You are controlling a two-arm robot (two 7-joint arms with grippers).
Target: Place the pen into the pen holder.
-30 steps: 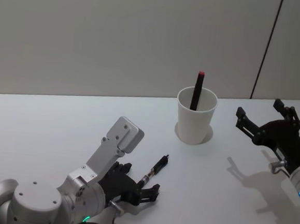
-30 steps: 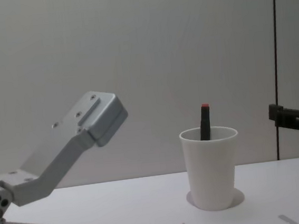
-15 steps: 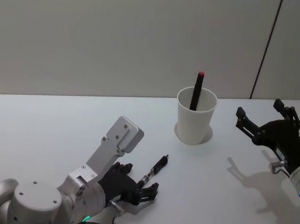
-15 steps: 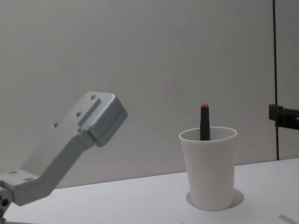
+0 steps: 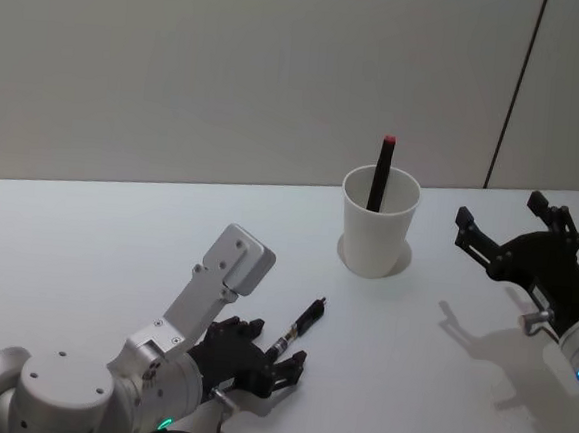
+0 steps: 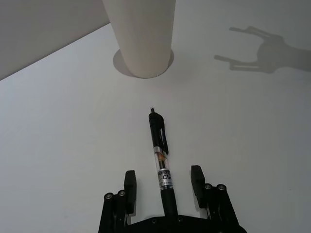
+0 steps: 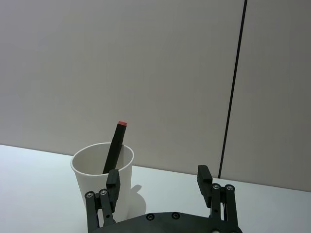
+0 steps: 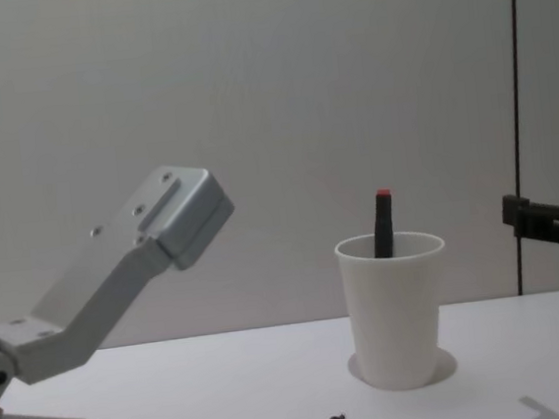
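A black pen with a clear middle (image 5: 299,328) (image 6: 160,155) lies flat on the white table, its push-button end pointing toward the pen holder. My left gripper (image 5: 274,348) (image 6: 163,175) is open low over the table, and the pen's writing end lies between its fingers without being clamped. The pen holder (image 5: 377,223) (image 6: 141,39) (image 7: 90,170) (image 8: 396,312), a white paper cup, stands upright farther back. A black red-tipped pen (image 5: 381,174) (image 7: 116,143) (image 8: 384,224) leans inside it. My right gripper (image 5: 501,211) (image 7: 158,173) hovers open to the right of the cup, holding nothing.
The white table (image 5: 97,242) runs back to a plain grey wall. A dark vertical seam (image 5: 515,94) marks the wall behind the right arm. Bare table lies between the pen and the cup.
My left arm has shifted slightly, its gripper settling a little closer around the pen's writing end. The pen, the cup and the right arm have not moved.
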